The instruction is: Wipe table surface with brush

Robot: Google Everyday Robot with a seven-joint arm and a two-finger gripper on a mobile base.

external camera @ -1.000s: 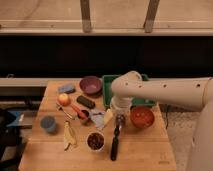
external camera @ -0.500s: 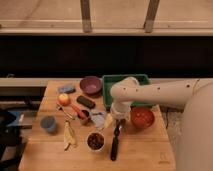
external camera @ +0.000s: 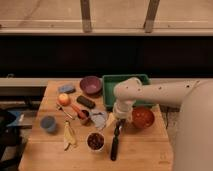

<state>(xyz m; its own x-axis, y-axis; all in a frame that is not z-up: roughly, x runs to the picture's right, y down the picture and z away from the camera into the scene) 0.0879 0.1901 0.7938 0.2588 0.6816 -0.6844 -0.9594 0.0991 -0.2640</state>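
The brush (external camera: 115, 144) lies on the light-brown wooden table surface (external camera: 145, 150), near the front middle, with its black handle pointing toward the front edge. Its upper end is hidden under my gripper (external camera: 119, 121), which hangs straight down over that end from the white arm (external camera: 150, 92). I cannot make out whether the gripper touches the brush.
A green tray (external camera: 111, 80) and a purple bowl (external camera: 91, 85) stand at the back. An orange-red bowl (external camera: 143, 118) sits right of the gripper. A black block (external camera: 86, 102), red-handled scoop (external camera: 79, 111), apple (external camera: 63, 99), blue cup (external camera: 48, 123), banana peel (external camera: 69, 136) and white cup (external camera: 95, 141) lie to the left.
The arm has moved slightly sideways and the gripper has come down above the brush's upper end. The brush and the other objects have not moved.
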